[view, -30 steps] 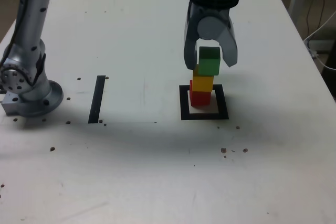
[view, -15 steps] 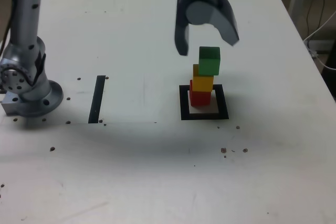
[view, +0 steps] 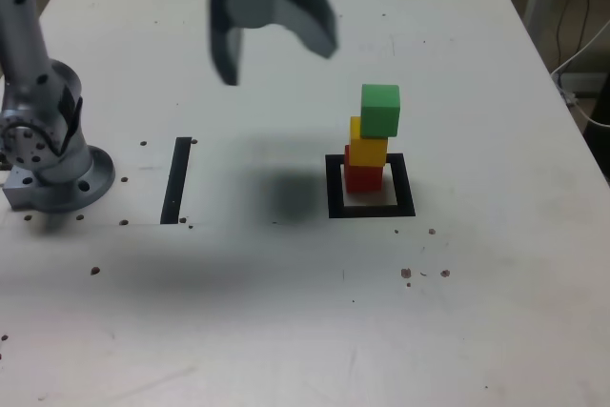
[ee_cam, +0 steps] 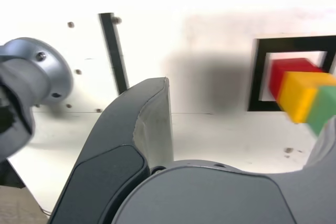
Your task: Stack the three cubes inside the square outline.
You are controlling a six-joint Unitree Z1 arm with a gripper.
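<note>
My gripper (view: 276,64) stood released, its two fingers spread wide with nothing between them. In the exterior view it appeared blurred, up and to the left of the stacked cubes, clear of all three.

Stack, bottom to top: red cube (view: 363,180), yellow cube (view: 368,152), green cube (view: 379,111). The red cube sat within the square outline (view: 372,212), closer to its left side in the exterior view; white centre showed to the cube's right and below it. Each higher cube appeared a little further right in that view. Whether this was true offset or viewing angle, I could not tell.

Wrist view: all three cubes visible, off to one side of the space between my fingers. The green cube appeared near one finger and was cut by the frame edge.

The straight black tape strip (view: 177,180) lay well apart from the outline, between it and my arm's base (view: 62,173).
</note>
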